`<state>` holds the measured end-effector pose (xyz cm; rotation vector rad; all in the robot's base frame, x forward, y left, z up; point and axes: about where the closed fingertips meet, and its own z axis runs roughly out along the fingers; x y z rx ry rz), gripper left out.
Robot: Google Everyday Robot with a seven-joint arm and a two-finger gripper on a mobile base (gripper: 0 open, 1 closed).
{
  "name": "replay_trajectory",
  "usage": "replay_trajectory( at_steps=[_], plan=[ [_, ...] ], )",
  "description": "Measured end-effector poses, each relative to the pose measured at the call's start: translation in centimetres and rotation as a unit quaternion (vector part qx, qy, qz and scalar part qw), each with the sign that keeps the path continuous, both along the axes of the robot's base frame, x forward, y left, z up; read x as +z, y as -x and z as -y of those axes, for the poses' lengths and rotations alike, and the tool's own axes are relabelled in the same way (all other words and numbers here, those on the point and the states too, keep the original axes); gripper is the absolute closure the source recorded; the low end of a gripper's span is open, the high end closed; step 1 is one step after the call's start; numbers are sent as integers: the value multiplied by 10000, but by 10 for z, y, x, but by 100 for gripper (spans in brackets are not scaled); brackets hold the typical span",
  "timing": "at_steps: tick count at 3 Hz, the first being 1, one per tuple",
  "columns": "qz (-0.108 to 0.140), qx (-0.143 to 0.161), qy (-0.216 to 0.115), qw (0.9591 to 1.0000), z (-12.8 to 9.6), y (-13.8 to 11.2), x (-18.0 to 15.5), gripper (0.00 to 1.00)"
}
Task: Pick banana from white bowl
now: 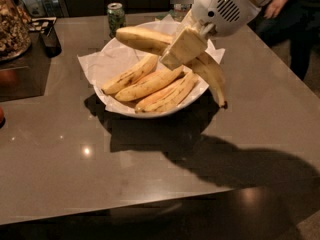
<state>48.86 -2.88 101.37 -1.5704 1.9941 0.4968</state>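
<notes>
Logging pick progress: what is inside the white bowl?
Shorter bananas on crinkled paper. The tool grips the long banana above the bowl; the far right of its interior is hidden behind them.

End effector [182,49] upper right; clamped on banana [140,38].
</notes>
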Motion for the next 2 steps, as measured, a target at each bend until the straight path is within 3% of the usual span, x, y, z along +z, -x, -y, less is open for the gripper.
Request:
replay_trajectory(
  at_steps=[1, 2],
  plan=[
    [0, -211, -234, 9995, 14, 30, 14, 100],
    [-6, -230, -255, 9994, 15, 31, 15, 100]
  ],
)
